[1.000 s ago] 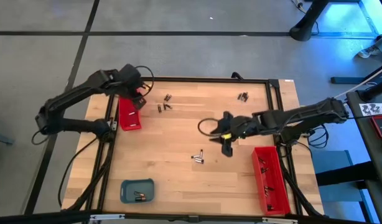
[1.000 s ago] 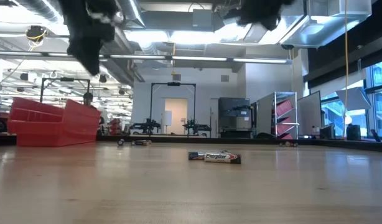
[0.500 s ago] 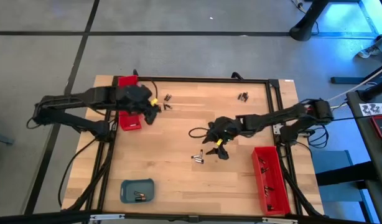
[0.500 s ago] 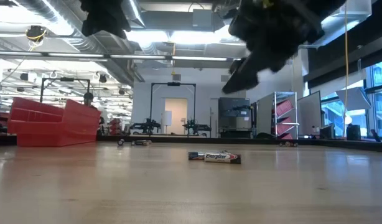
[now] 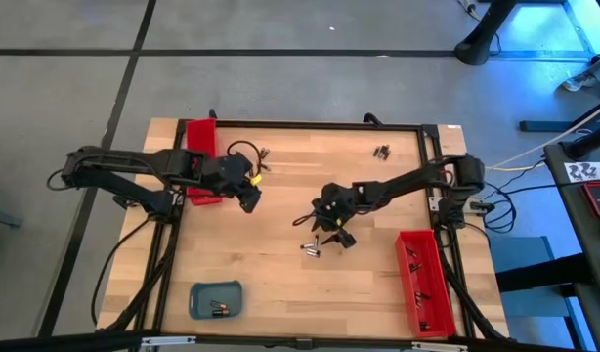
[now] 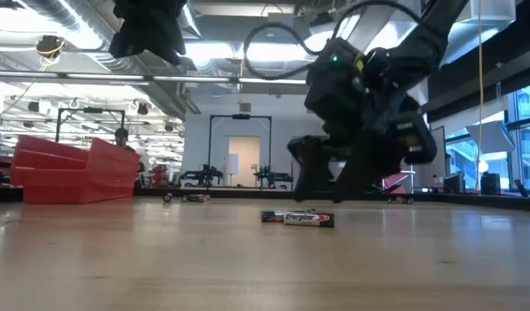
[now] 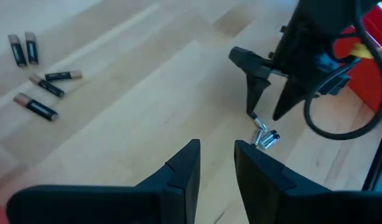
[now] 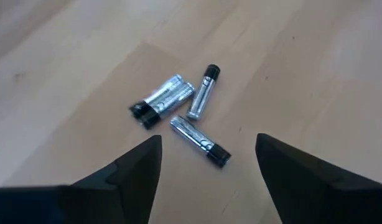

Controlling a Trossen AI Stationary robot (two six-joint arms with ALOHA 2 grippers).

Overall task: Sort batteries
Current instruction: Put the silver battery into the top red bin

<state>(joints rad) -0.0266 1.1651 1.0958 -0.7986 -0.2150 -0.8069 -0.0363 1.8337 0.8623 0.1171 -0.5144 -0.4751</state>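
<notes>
Right wrist view, item one: silver batteries [image 8: 178,109] clustered mid-table; I hold right gripper [image 8: 206,171] spread wide above them, ready to pick. Left gripper [image 7: 214,163], narrowly parted, holds nothing.

Silver, black-tipped batteries [image 8: 178,112] (pale wood table [image 8: 315,74]), red trays [image 5: 422,279].

The blue-grey tray's [image 5: 216,299] contents are too small to identify.
</notes>
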